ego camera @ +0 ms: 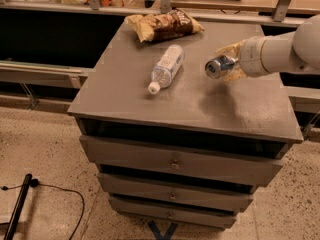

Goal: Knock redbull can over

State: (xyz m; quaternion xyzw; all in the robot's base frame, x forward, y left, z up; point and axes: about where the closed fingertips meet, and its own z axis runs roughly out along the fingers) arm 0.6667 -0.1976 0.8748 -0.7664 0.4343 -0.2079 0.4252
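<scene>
The redbull can [215, 67] is tipped on its side in the air over the right part of the cabinet top [125, 91], its shiny silver top facing the camera. My gripper [227, 64] comes in from the right on a white arm [280, 51]. Its tan fingers [233, 49] are shut around the can, one above and one below. The can's shadow lies on the top beneath it.
A clear water bottle [166, 68] with a white cap lies on its side mid-top, left of the can. A chip bag [165, 25] lies at the back edge. Drawers [172, 164] are below. A black rod and cable [22, 201] lie on the floor left.
</scene>
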